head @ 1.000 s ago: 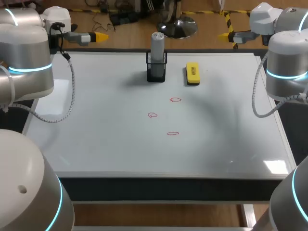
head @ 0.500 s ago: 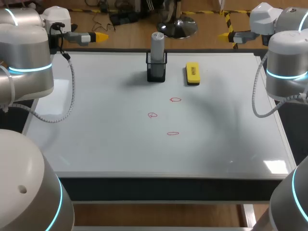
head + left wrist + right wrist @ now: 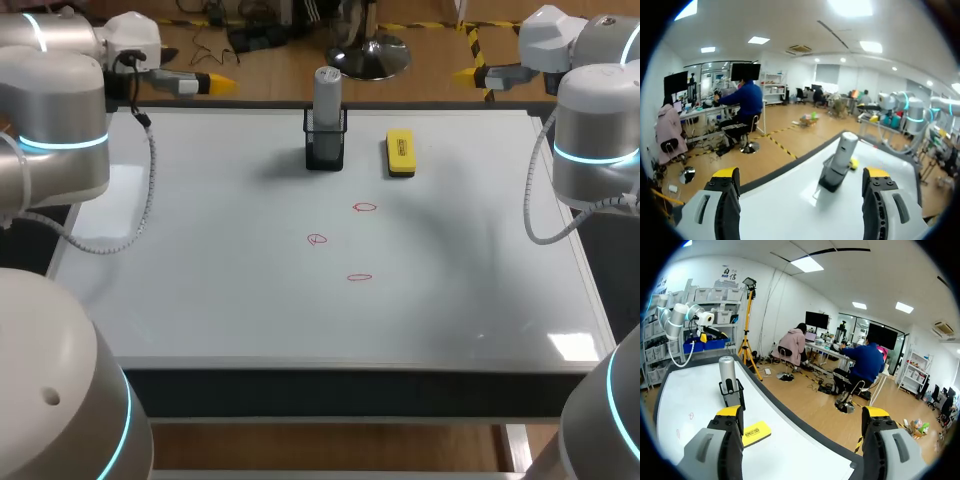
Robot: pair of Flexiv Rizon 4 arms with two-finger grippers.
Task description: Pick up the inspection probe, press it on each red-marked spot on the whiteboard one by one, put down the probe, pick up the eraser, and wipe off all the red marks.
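The upright inspection probe (image 3: 328,88), at upper centre, was seen right of the open, empty left gripper (image 3: 212,83), judged nearer than the equally open right gripper (image 3: 467,73).

Glossy smooth whiteboard (image 3: 250,300), matt grey probe (image 3: 328,88), black wire-mesh holder (image 3: 325,146)

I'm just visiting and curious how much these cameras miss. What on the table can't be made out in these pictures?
- Probe: its lower end is hidden inside the black holder in every view.
- Eraser: in the left wrist view only a yellow sliver shows past the black holder. Its underside is hidden in all views.
- Red marks: in the left wrist view their shape can't be made out.
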